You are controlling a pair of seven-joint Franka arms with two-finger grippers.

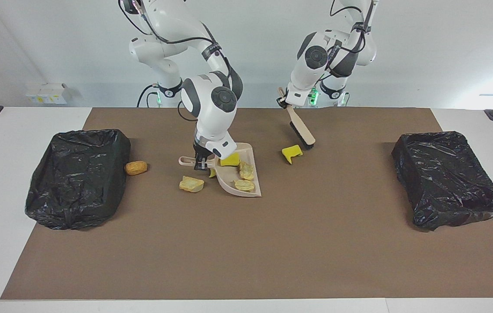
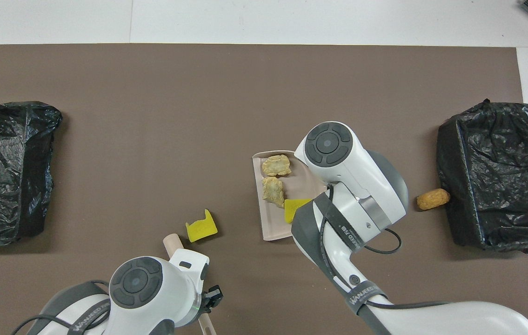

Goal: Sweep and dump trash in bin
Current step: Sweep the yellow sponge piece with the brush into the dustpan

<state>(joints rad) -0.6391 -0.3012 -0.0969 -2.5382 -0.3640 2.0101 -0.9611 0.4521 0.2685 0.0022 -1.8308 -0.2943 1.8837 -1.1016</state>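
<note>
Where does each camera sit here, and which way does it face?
Facing view: high across the table, looking at the robots; both arms show, right gripper shut on the dustpan, left gripper shut on the brush.
Overhead view: above the robots' end, looking steeply down; both arms enter from the bottom and the right one hides its jaws.
Shared, half a turn apart: dustpan, loose yellow scrap, both bins.
</note>
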